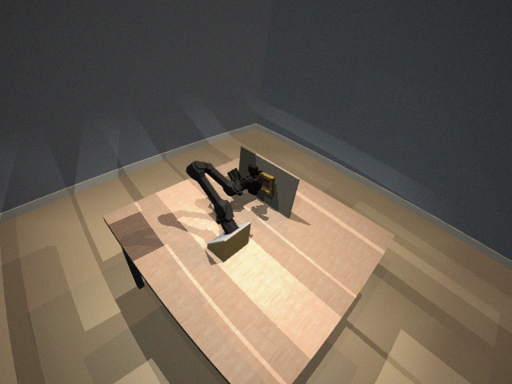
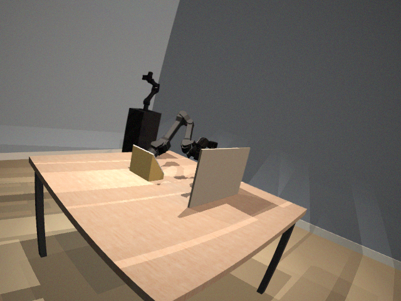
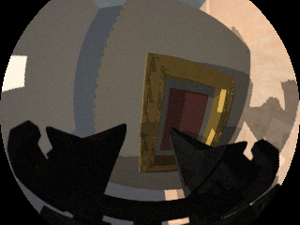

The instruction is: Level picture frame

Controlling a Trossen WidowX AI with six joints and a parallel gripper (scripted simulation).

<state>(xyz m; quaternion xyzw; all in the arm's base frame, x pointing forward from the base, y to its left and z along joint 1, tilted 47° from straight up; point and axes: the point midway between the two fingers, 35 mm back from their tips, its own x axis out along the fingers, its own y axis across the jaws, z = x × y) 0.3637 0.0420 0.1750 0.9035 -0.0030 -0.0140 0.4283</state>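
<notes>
The picture frame [image 1: 272, 186] [image 3: 152, 94] has a gold border, a grey inner mat and a dark red centre. It hangs on the front of the grey upright panel [image 1: 285, 194] [image 2: 217, 178] [image 3: 122, 84]. Its top edge slopes down to the right in the wrist view, but that view is tilted and distorted, so I cannot tell how level it hangs. My gripper [image 1: 258, 179] [image 3: 148, 129] is open close in front of the frame. In the wrist view one border bar shows between the fingertips; contact cannot be told. The screw and notched strip are hidden, and the panel hides the fingertips in the exterior view.
A yellow wedge-shaped block [image 1: 234, 244] [image 2: 140, 163] with a pale top stands on the wooden table [image 1: 330, 248] [image 2: 145, 226] beside the arm's base. A second dark arm [image 2: 151, 92] stands on a black pedestal [image 2: 139, 129] beyond the table. Striped shadows cross the table.
</notes>
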